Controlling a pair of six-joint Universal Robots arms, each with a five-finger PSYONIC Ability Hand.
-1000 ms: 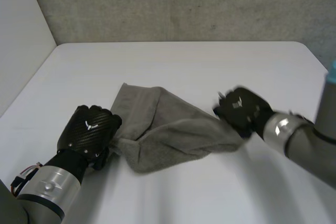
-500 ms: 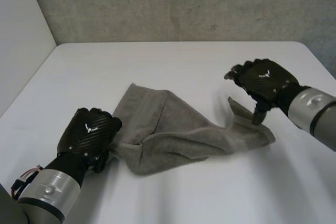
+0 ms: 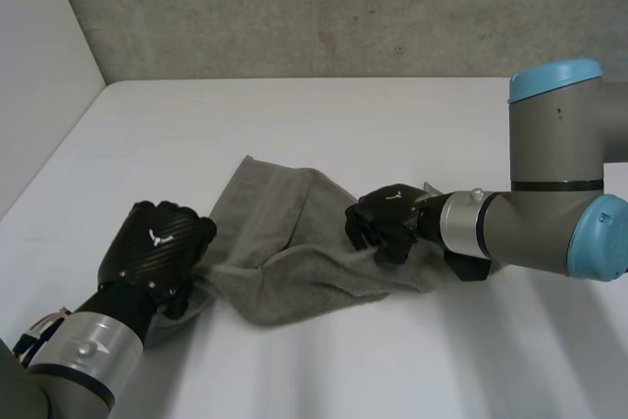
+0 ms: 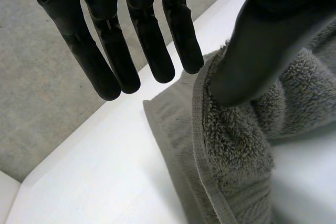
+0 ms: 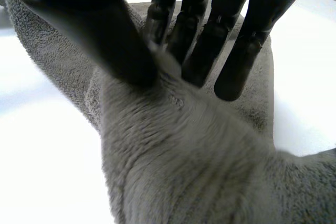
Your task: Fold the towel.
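A grey towel [image 3: 294,252] lies crumpled across the middle of the white table [image 3: 324,125]. My left hand [image 3: 157,252] sits on its left end. In the left wrist view the thumb [image 4: 252,51] clamps a bunched, hemmed edge of the towel [image 4: 236,145], while the fingers [image 4: 110,45] reach out straight above the table beyond it. My right hand [image 3: 385,223] is on the towel's right part. In the right wrist view its thumb [image 5: 105,40] and fingers [image 5: 199,51] pinch a raised ridge of the towel [image 5: 184,171].
A grey wall [image 3: 324,7] stands behind the table's far edge and a white panel [image 3: 39,76] at its left. My right arm [image 3: 549,213] reaches in low across the table from the right.
My right hand swung out to the right with the towel's end, then came back left and now grips the towel nearer its middle. The left hand barely shifted.
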